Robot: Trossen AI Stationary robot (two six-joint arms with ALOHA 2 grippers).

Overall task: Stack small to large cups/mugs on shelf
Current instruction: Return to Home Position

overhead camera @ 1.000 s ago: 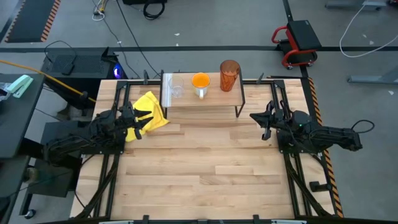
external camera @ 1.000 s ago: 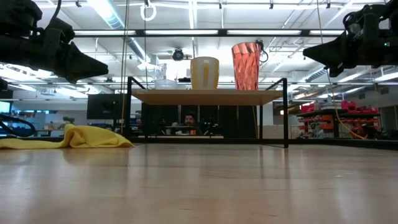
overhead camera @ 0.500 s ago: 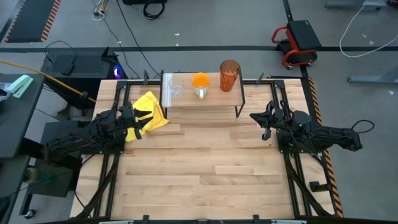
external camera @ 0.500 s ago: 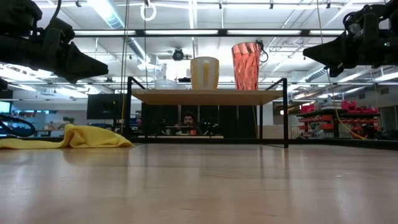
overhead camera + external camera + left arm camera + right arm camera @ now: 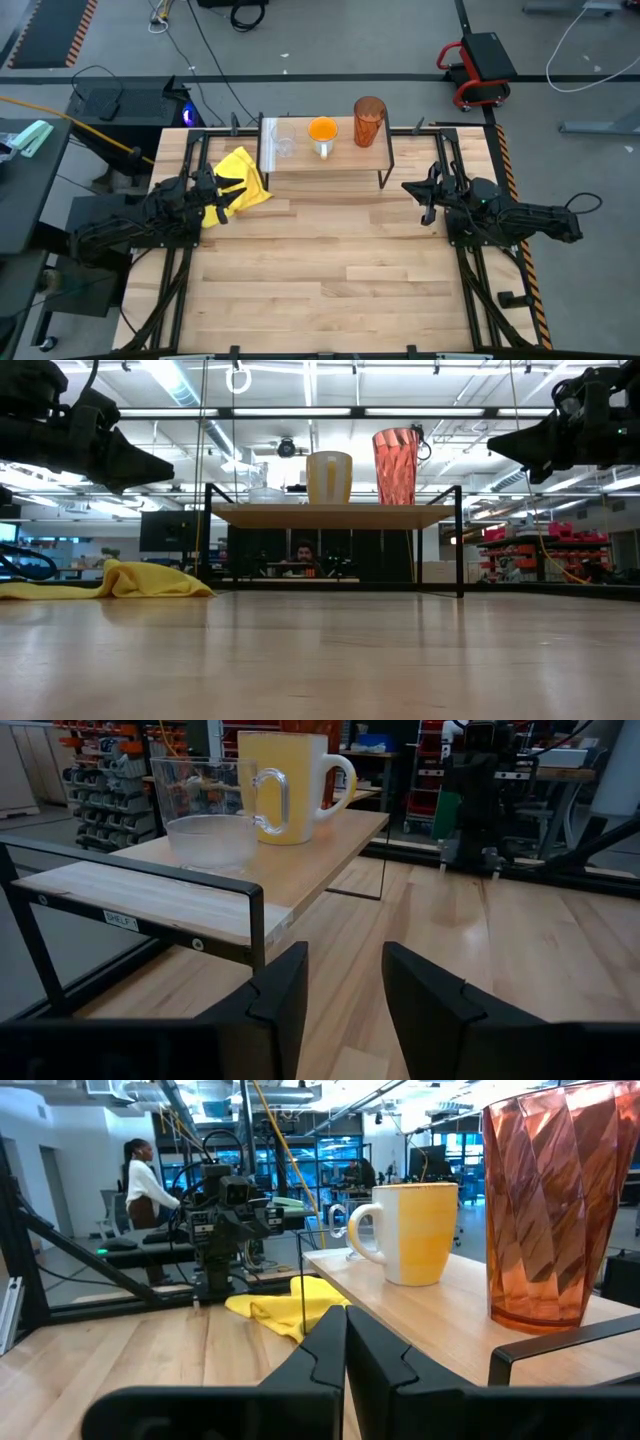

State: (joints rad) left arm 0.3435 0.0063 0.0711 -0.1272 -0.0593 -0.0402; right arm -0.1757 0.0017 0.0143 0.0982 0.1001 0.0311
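Nothing has shifted in the last second — the small clear glass cup [image 5: 284, 146], white-sided orange mug [image 5: 322, 131] and tall amber tumbler [image 5: 369, 121] stand in a row, small to large, on the low light-wood shelf [image 5: 330, 166]. Both arms wait at the table's sides, left gripper [image 5: 345, 955] spread, right gripper [image 5: 346, 1325] pressed together — the job looks finished.
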